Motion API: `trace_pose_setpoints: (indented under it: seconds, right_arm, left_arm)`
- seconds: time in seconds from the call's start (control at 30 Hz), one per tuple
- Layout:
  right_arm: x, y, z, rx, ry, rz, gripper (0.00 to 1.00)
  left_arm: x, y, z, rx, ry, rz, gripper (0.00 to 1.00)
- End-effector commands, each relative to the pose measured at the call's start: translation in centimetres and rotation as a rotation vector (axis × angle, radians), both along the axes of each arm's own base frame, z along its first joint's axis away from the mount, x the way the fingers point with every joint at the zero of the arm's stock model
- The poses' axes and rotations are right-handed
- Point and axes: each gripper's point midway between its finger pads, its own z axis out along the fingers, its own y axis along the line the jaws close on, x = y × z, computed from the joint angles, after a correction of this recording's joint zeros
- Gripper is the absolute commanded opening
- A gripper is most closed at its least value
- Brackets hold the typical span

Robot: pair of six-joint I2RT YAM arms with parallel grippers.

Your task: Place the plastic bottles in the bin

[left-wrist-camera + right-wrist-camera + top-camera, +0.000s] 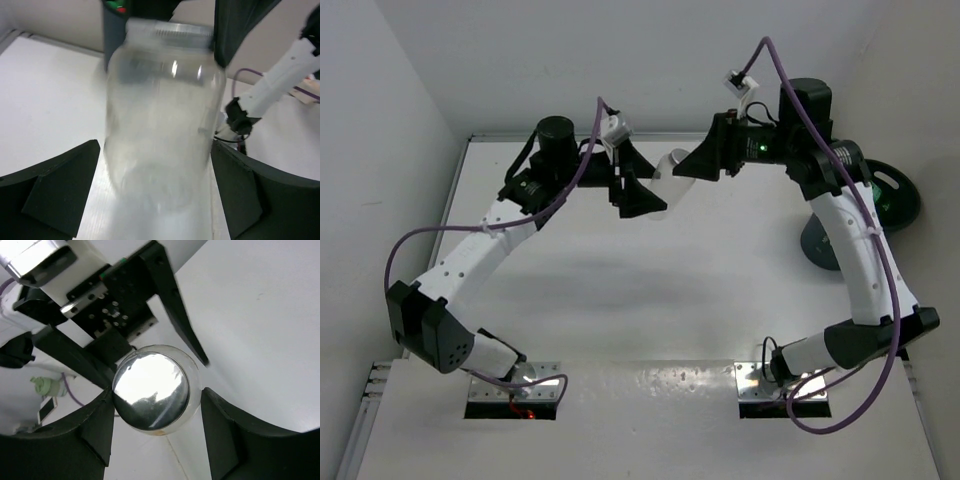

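Handover step, judging by pose, mid-air near 12 o'clock of table (620,330). Right gripper (156,394) clamped on clear bottle (160,125) at cap end. Left gripper (155,146) straddles bottle body; jaws fully open, not gripping. Bin (900,210) at 3 o'clock, well apart. Next likely needs single-arm hold, then carry over bin.

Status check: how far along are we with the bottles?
Done: cannot tell; the bin sits far right, contents hidden. In hand: one clear bottle, right gripper clamped on its cap end, left gripper straddling it. Left: carry it to the bin; no other bottles visible.
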Motion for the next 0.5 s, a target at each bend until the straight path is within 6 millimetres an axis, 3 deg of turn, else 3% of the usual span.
trace_pose_setpoints:
  seconds: [0.0,0.07,0.17,0.23,0.3,0.33,0.47]
  right_arm:
    - [0.9,-2.8,2.6,0.013,-0.104,-0.089,0.00]
    - [1.7,-4.5,2.1,-0.027,-0.107,-0.166,0.00]
    - [4.4,-9.4,1.2,-0.164,-0.176,-0.395,0.00]
    - [6.5,-14.3,1.2,-0.297,-0.261,-0.616,0.00]
    - [7.3,-17.6,2.3,-0.371,-0.339,-0.743,0.00]
    - [8.0,-20.7,3.0,-0.436,-0.367,-0.876,0.00]
    - [8.5,-26.3,6.0,-0.639,-0.501,-1.049,0.00]
  left_arm:
    - [1.6,3.4,2.3,-0.002,-0.069,0.147,1.00]
    - [2.5,4.6,1.8,0.023,-0.069,0.182,1.00]
    - [3.6,7.0,1.2,0.051,-0.072,0.218,1.00]
    - [4.7,8.8,1.2,0.063,-0.083,0.264,1.00]
    - [5.6,10.4,1.0,0.071,-0.091,0.299,1.00]
    - [5.5,10.8,0.9,0.070,-0.087,0.299,1.00]
    - [5.5,11.3,0.0,0.073,-0.064,0.290,1.00]
